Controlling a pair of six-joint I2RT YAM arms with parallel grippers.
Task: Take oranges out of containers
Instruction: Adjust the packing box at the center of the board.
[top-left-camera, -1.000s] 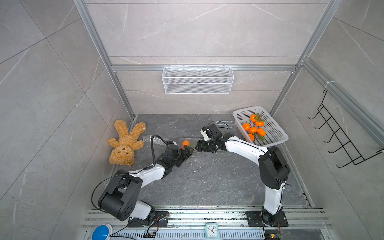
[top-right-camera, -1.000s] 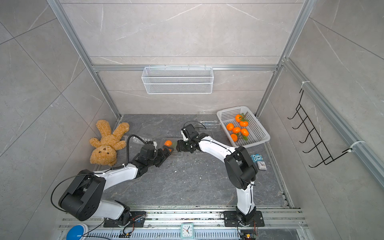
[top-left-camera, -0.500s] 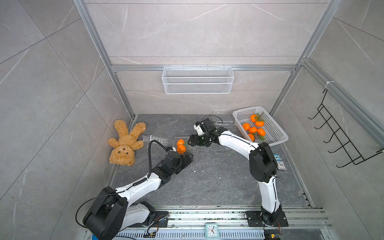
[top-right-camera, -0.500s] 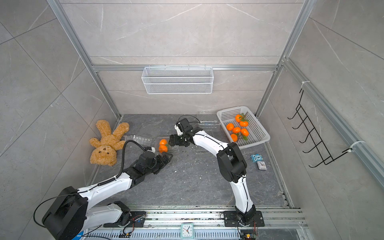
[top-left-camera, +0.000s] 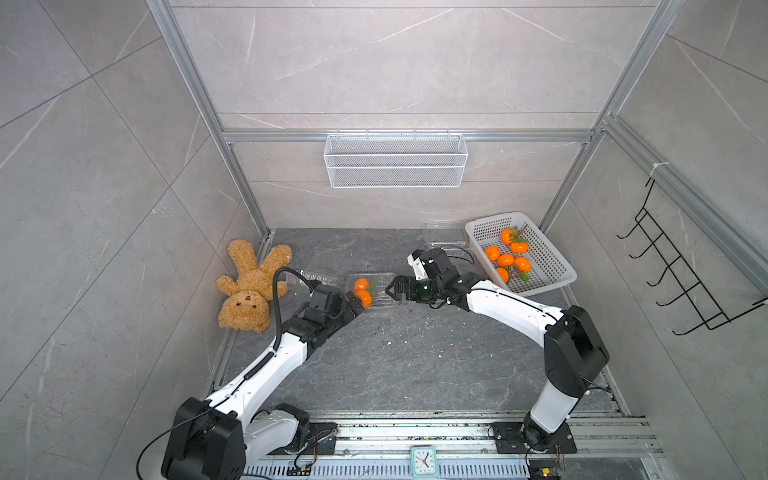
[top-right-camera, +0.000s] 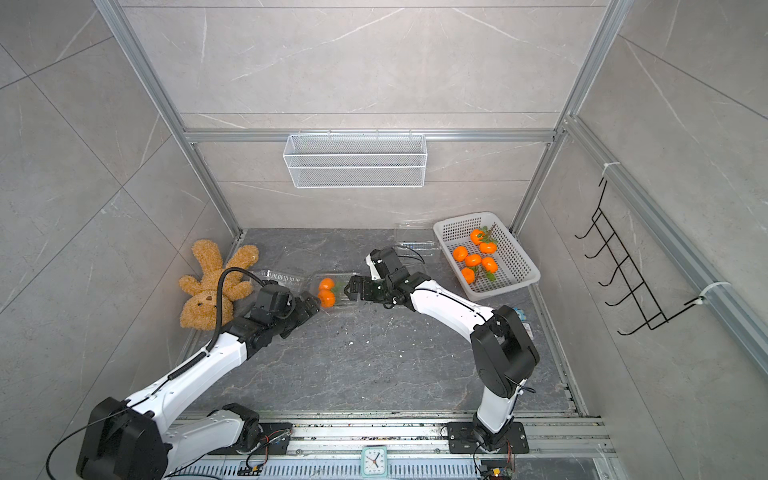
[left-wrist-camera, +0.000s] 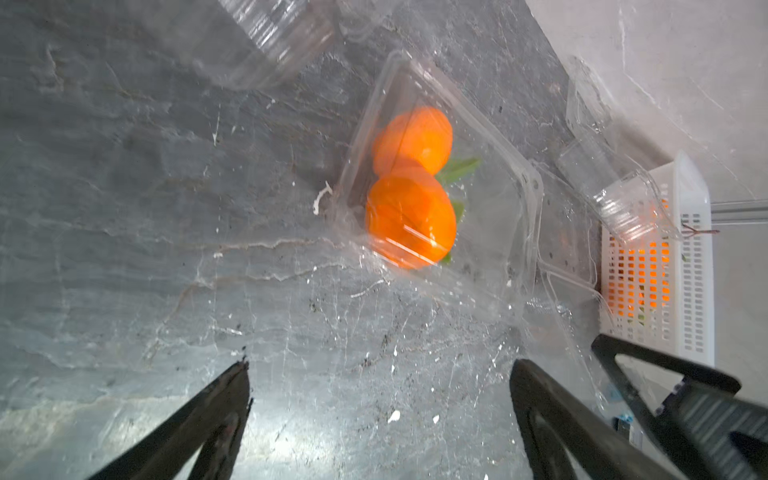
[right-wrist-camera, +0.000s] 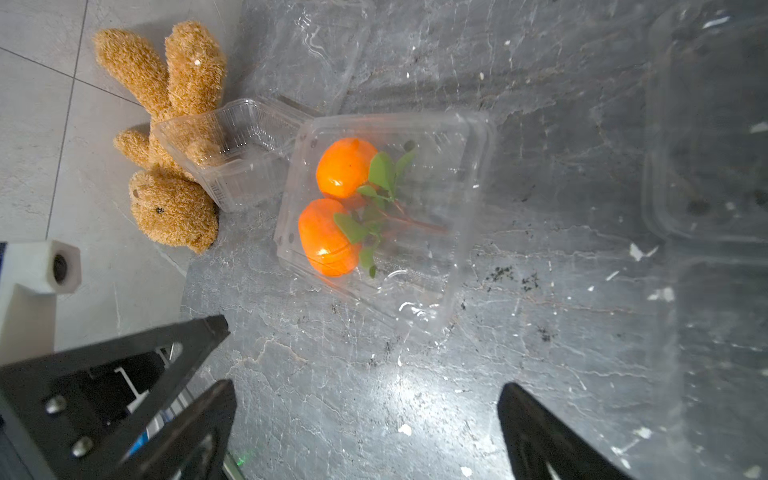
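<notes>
A clear container (top-left-camera: 378, 279) (right-wrist-camera: 457, 166) lies on the dark floor between my two grippers. Two oranges with green leaves sit inside it (top-left-camera: 361, 284) (left-wrist-camera: 411, 220) (right-wrist-camera: 345, 166). My left gripper (top-left-camera: 355, 300) (left-wrist-camera: 380, 370) is open just short of the container's near-left side, with nothing between its fingers. From the opposite side my right gripper (top-left-camera: 392, 289) (right-wrist-camera: 365, 390) faces the container, open wide and empty. Several more oranges (top-left-camera: 505, 259) lie in the white perforated basket (top-left-camera: 557, 274). Empty containers lie beside the teddy bear (right-wrist-camera: 232, 153) and by the basket (top-left-camera: 444, 241).
A brown teddy bear (top-left-camera: 249, 291) lies at the left wall. A white wire basket (top-left-camera: 395, 160) hangs on the back wall, and a black hook rack (top-left-camera: 681, 282) on the right wall. A small clock (top-left-camera: 423, 459) sits on the front rail.
My right gripper's jaws have spread wide and it has backed off slightly from the container. The left gripper has drawn back a little. Both oranges now show in the container.
</notes>
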